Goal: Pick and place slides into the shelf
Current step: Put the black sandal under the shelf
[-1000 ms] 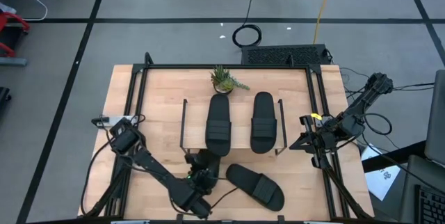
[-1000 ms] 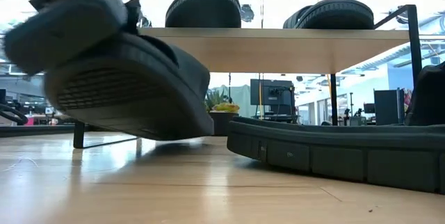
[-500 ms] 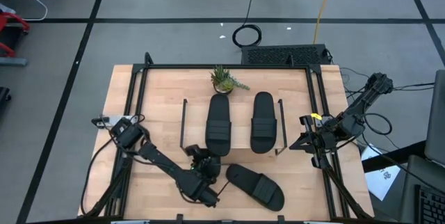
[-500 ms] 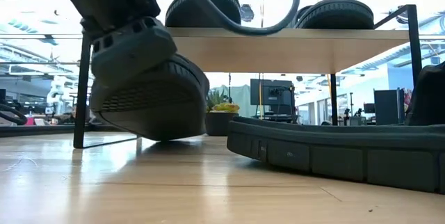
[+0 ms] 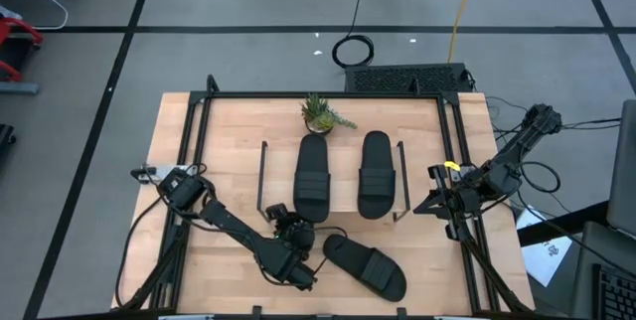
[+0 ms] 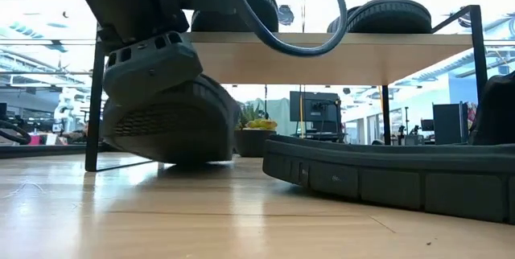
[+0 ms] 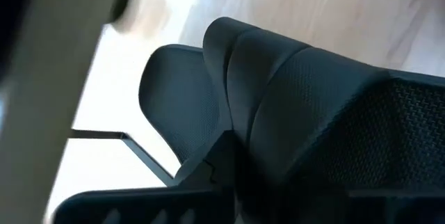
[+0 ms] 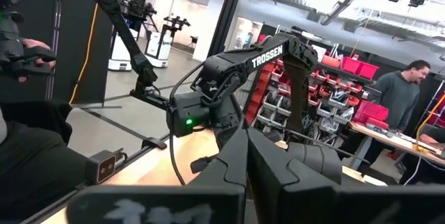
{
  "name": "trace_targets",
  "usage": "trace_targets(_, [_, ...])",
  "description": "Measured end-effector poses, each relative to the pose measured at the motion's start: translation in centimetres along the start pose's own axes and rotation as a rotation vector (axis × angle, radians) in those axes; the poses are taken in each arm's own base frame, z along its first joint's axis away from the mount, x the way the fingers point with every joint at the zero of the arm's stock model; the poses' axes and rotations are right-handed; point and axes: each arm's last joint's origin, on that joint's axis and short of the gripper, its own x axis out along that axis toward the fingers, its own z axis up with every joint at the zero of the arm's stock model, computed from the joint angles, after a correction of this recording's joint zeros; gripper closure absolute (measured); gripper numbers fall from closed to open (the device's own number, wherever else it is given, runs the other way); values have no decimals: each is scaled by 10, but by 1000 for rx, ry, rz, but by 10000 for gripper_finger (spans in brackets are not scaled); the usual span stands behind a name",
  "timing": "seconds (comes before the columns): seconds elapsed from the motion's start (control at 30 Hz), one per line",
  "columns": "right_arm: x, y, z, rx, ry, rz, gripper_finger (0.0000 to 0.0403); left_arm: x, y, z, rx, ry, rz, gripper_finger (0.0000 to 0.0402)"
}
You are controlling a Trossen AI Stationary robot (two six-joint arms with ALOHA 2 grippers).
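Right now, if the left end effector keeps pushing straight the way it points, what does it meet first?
Probably nothing new: the left end effector, gripping a slide, points under the shelf. That space looks free in the low view up to the plant pot behind, though depth is unclear.

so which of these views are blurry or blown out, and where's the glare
Left wrist view: the pale bar along one edge is smeared and the bright patch beside the slide washes out. Low view: windows behind the shelf are blown out, leaving the near slide dark; the tabletop shows soft sheen. High view: even light, no glare. Right wrist view: ceiling lights flare.
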Motion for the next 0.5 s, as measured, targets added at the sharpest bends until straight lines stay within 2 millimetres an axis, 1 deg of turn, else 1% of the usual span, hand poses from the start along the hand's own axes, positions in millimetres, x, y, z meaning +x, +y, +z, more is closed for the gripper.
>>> trace_targets(0.2, [0, -1, 1, 14, -14, -4, 403, -1, -4, 1, 13, -5, -35, 303])
trace_targets(0.5, [1, 0, 2, 14, -16, -4, 403, -1, -6, 1, 9, 8, -68, 180])
